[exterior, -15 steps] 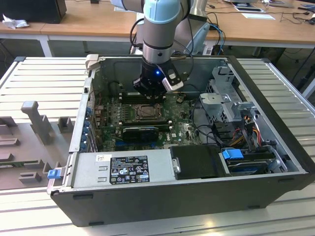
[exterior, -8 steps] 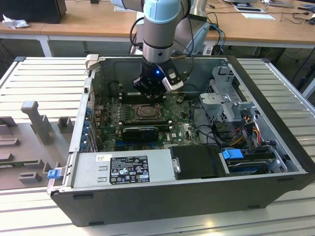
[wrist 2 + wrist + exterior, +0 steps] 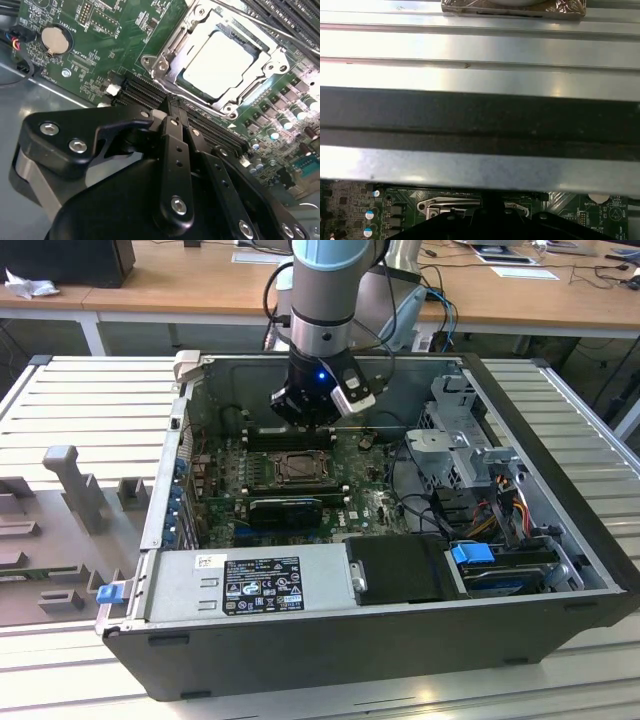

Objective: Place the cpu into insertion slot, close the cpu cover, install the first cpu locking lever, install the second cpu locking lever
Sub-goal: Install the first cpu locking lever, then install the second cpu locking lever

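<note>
Exterior view shows your arm (image 3: 325,300) pointing straight down, claw (image 3: 303,420) closed and empty just behind the chip (image 3: 297,469).

A ribbed metal table (image 3: 70,400) carries the work. An open computer case (image 3: 380,640) lies on its side directly on it and covers most of the middle. At the exterior view's left, just beside the case, a grey moulded tray (image 3: 60,540) rests on the table, with upright pegs and recesses; what sits in those recesses is hard to tell, perhaps nothing loose. Wooden desks (image 3: 200,290) stand behind.
</note>
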Available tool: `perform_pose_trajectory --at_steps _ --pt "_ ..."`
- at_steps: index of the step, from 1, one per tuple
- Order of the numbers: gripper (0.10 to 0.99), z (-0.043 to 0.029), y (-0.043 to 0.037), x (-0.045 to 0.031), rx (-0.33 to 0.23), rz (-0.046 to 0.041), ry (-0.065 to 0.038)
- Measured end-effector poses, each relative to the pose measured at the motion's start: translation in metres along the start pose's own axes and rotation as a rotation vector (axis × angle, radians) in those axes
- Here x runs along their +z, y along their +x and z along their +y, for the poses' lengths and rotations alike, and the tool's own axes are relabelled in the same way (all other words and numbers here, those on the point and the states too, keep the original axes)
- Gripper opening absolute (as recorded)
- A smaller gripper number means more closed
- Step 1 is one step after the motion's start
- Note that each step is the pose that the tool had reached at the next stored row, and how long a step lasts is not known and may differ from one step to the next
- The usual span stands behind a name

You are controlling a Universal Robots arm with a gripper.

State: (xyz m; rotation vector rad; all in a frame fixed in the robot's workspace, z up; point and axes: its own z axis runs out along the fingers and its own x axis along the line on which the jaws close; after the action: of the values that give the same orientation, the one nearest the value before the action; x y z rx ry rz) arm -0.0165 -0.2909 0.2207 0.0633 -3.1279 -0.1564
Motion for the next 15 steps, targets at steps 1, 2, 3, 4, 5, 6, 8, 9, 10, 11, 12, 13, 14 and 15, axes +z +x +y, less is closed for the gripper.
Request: perform_pose_trajectory --at_steps 1,2,3,4,5,6,8,9,10,11,12,13,14,15 --pt "0.106 -0.0007 0.0000 -0.0001 0.000 0.0000 0.000" --pt "0.106 -0.0013 0.0000 -0.0001 0.000 0.0000 0.000" --pt "0.106 -0.0020 0.0001 -0.0002 0.000 0.0000 0.000" --pt "0.106 -0.0025 0.0001 -0.0002 0.000 -0.0001 0.000" --pt "0.106 -0.0032 0.0001 -0.0003 0.000 -0.0001 0.000" --pt "0.106 -0.0039 0.0002 -0.0004 0.000 -0.0001 0.000" --pt "0.106 -0.0051 0.0002 -0.0005 0.000 0.0000 0.000" --pt "0.106 -0.0066 0.0003 -0.0007 0.000 0.0000 0.000" --pt "0.106 -0.0090 0.0004 -0.0009 0.000 0.0000 0.000" --pt "0.106 -0.0111 0.0004 -0.0011 0.000 0.0000 0.000" --pt "0.106 -0.0116 0.0005 -0.0018 0.000 0.0001 0.000" --pt "0.106 -0.0115 0.0006 -0.0032 0.000 0.0000 0.000" --pt "0.106 -0.0109 0.0006 -0.0102 0.000 -0.0001 0.000" --pt "0.106 -0.0103 0.0006 -0.0164 0.000 0.0000 0.000"
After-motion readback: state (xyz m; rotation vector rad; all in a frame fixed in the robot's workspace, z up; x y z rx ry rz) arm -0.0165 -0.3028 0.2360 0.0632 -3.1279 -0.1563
